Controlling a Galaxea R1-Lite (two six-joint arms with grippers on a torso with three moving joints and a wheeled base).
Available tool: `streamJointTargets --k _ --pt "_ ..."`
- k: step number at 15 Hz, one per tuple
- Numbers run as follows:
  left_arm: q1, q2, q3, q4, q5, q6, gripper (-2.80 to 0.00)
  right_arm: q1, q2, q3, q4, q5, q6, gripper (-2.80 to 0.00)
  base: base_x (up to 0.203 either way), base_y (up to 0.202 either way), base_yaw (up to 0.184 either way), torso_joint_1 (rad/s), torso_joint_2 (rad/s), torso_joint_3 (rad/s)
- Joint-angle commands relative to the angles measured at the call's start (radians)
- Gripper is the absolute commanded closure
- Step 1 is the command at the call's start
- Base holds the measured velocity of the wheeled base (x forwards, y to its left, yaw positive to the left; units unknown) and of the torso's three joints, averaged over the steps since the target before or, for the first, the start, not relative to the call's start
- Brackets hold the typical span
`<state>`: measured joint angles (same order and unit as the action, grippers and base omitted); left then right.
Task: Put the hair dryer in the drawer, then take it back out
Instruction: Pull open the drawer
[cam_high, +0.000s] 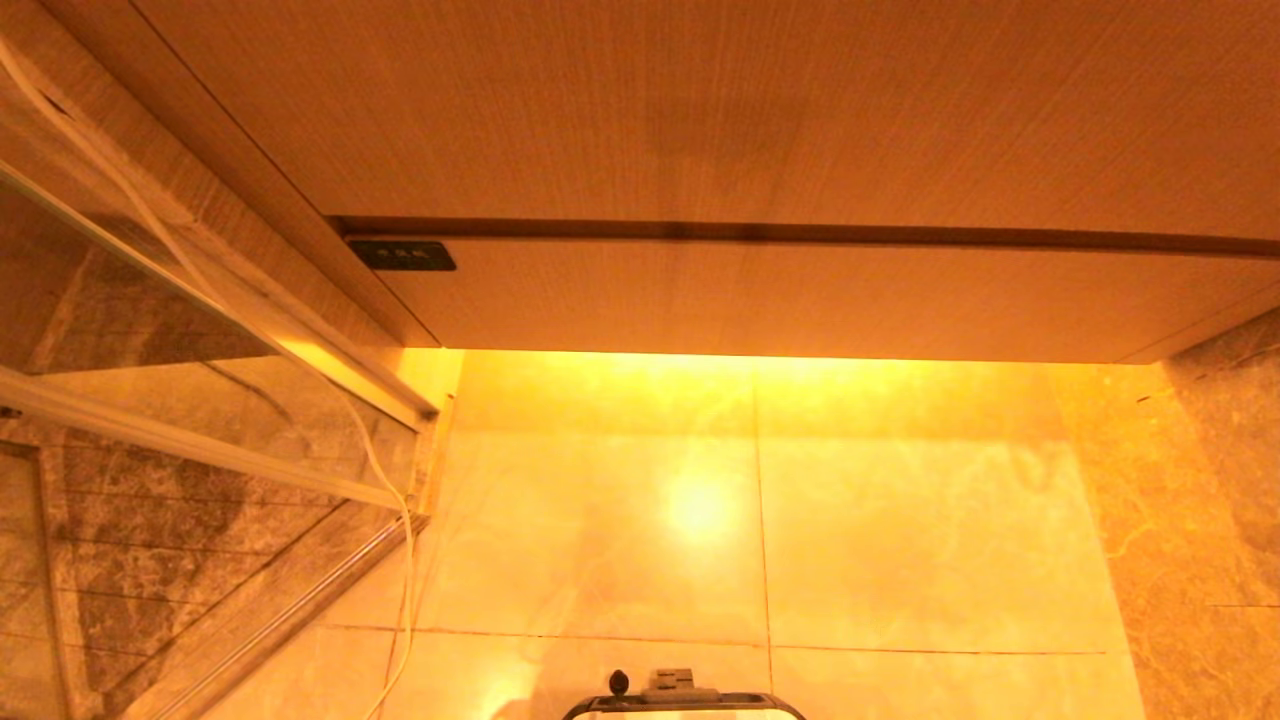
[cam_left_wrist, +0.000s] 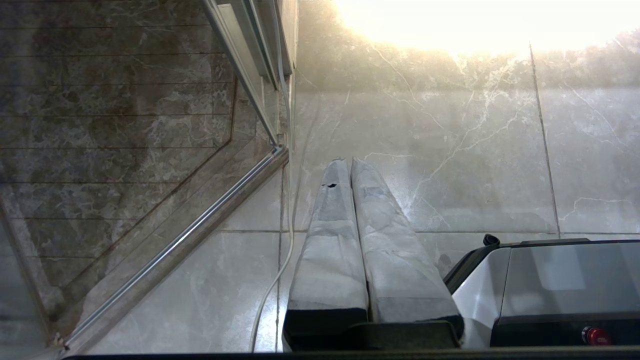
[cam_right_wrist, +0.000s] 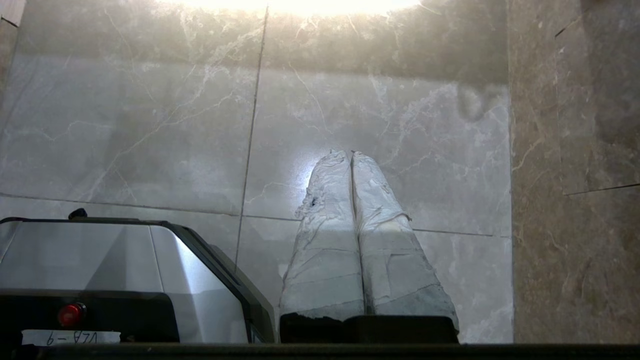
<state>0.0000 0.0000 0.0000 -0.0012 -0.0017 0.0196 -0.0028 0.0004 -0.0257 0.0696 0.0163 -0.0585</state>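
The drawer (cam_high: 780, 300), a wide shallow front of light wood grain, sits fully pushed in, flush beneath the taller plain wood panel (cam_high: 700, 110) and separated from it by a dark seam. A small dark rectangular label (cam_high: 402, 255) marks the drawer's corner nearest the glass partition (cam_high: 150, 330). Below the drawer, a warm glow falls on the pale marble floor tiles (cam_high: 900, 530), and a thin white cable (cam_high: 400, 540) trails down beside the partition's metal rail. The hair dryer appears in none of the views. The left gripper (cam_left_wrist: 348, 161) hangs over the floor below the drawer, on the partition side, its wrapped jaws pressed together and empty. The right gripper (cam_right_wrist: 348, 153) hangs likewise over the tiles, on the side of the darker stone wall (cam_right_wrist: 575, 150), jaws closed on nothing. The robot's silver base (cam_right_wrist: 125, 260) stands between the two grippers.
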Motion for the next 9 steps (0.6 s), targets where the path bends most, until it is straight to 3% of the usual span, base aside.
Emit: streamJointTargets --k 1,6,9 --pt "0.0 0.0 0.002 0.0 0.0 0.0 0.0 0.0 0.0 0.0 -0.001 0.001 -0.005 0.0 0.0 0.0 0.0 0.0 0.0 0.0" --pt "0.0 0.0 0.002 0.0 0.0 0.0 0.0 0.0 0.0 0.0 0.001 0.002 -0.004 0.0 0.0 0.0 0.0 0.0 0.0 0.0" --pt "0.0 0.0 0.002 0.0 0.0 0.0 0.0 0.001 0.0 -0.002 0.006 0.005 -0.05 0.0 0.0 0.0 0.0 0.0 0.0 0.0"
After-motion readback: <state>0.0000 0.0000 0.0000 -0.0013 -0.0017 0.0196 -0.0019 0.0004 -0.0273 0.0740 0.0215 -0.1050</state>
